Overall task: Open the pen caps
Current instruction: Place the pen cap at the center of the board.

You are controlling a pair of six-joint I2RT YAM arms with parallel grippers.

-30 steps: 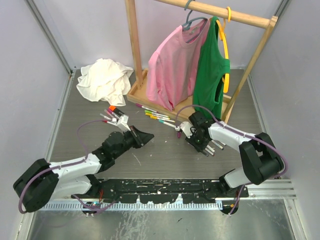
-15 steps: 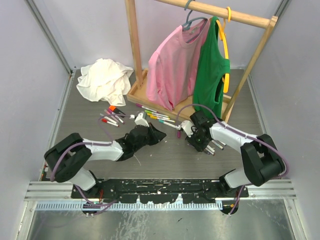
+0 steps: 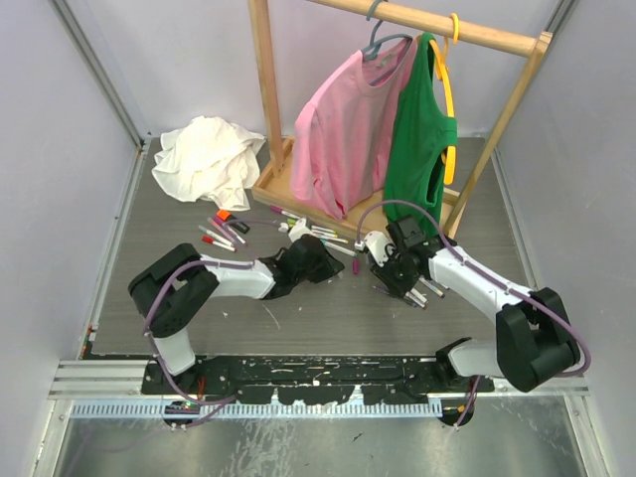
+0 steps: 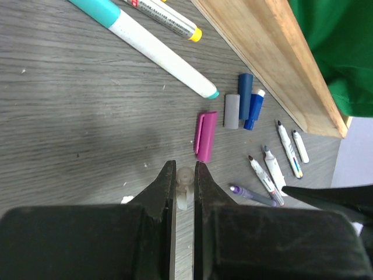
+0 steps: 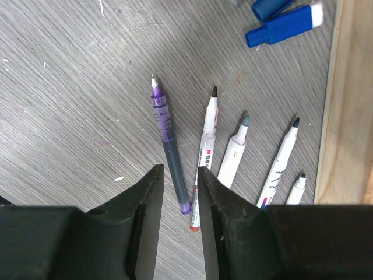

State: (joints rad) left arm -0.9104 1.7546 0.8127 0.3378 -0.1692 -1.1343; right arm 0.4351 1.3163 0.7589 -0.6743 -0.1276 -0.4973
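Observation:
My left gripper (image 4: 185,175) is shut on a small clear pen cap (image 4: 185,185), low over the table, just short of a magenta cap (image 4: 206,135). Grey (image 4: 232,111) and blue caps (image 4: 254,108) lie beyond it near the wooden base. In the top view the left gripper (image 3: 336,264) reaches towards the middle. My right gripper (image 5: 179,172) is open, its jaws either side of a purple pen (image 5: 169,137) that lies uncapped on the table. Beside it lie four uncapped white pens (image 5: 233,157). The right gripper (image 3: 391,282) hovers over these pens (image 3: 427,290).
A wooden rack base (image 3: 270,189) carries a pink shirt (image 3: 343,129) and a green shirt (image 3: 419,149). A white cloth (image 3: 209,159) is bunched at the back left. Capped pens lie at left (image 3: 221,231) and along the rack (image 3: 316,235).
My left arm has swung right from the left pen cluster to the middle, still shut. The right jaws have opened, and the purple pen now lies on the table.

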